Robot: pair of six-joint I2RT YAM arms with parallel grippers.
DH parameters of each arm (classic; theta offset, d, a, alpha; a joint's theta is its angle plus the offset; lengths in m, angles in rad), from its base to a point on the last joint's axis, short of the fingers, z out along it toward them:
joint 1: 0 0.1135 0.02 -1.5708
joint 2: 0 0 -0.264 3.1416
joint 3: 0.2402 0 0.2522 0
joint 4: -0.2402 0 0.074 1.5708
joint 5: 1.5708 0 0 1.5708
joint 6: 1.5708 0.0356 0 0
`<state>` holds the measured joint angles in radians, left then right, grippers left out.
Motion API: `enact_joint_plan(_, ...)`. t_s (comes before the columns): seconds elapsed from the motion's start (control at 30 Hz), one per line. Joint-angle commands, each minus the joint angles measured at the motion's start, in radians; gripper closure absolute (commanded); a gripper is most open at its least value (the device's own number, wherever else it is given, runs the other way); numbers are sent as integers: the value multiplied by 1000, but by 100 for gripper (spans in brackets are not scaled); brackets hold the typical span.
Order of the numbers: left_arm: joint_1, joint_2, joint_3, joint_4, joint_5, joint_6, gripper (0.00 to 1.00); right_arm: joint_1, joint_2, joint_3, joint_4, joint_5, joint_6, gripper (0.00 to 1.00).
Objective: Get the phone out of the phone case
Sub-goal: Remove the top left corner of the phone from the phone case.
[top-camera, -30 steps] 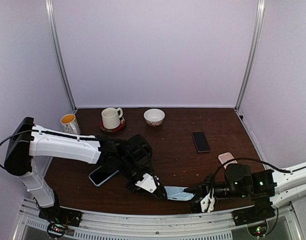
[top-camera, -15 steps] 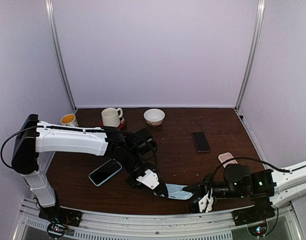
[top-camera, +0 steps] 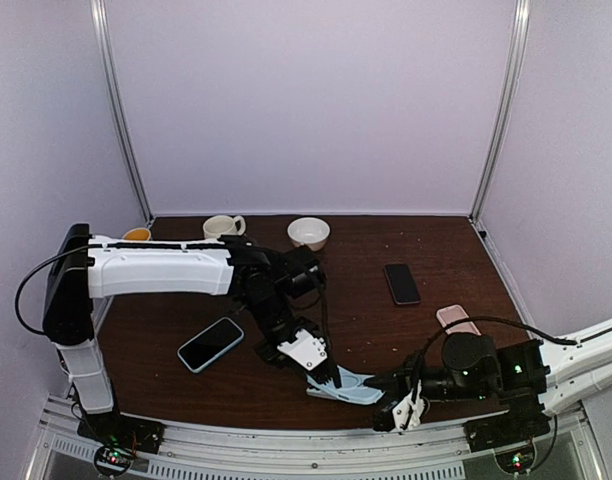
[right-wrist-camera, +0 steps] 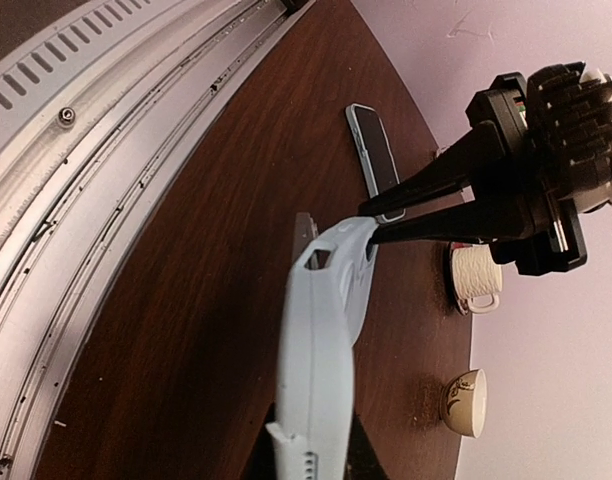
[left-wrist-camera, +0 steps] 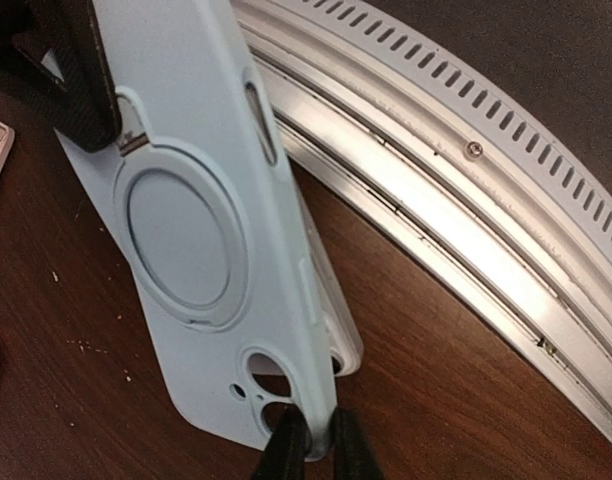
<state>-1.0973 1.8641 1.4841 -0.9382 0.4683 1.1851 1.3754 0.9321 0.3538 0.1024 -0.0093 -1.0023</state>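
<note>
The light blue phone case (top-camera: 348, 386) hangs between both grippers near the table's front edge. My left gripper (top-camera: 329, 376) is shut on its camera-cutout corner, seen close up in the left wrist view (left-wrist-camera: 311, 446). That end of the case (left-wrist-camera: 206, 200) is bent away from a pale phone (left-wrist-camera: 348, 338) that peeks out beneath it. My right gripper (top-camera: 386, 386) is shut on the case's other end. In the right wrist view the case (right-wrist-camera: 321, 360) is edge-on and the phone's end (right-wrist-camera: 304, 228) shows behind it.
A blue phone (top-camera: 211, 343) lies at the left, a black phone (top-camera: 402, 283) and a pink one (top-camera: 456, 319) at the right. A mug (top-camera: 221, 225), a bowl (top-camera: 308, 233) and a cup (top-camera: 136, 235) stand at the back. The metal rail (left-wrist-camera: 466, 200) runs along the front edge.
My left gripper has turned and moved slightly, pulling the case's camera corner up off the phone. The right gripper has barely moved, still holding the other end.
</note>
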Motion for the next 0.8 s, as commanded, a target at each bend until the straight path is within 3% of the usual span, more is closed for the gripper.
enact_joint_plan(0.0, 28, -9, 94, 99, 2, 38, 100, 42, 16, 11, -27, -122, -16, 100)
enact_joint_plan(0.27, 29, -24, 79, 84, 2, 13, 99, 42, 11, 0, 18, -91, 11, 100)
enact_joint_plan(0.57, 29, -153, -108, 205, -7, -82, 74, 41, -7, -8, 96, -23, 66, 100)
enact_joint_plan(0.77, 29, -270, -239, 266, -29, -156, 68, 36, 5, -3, 131, 15, 81, 100)
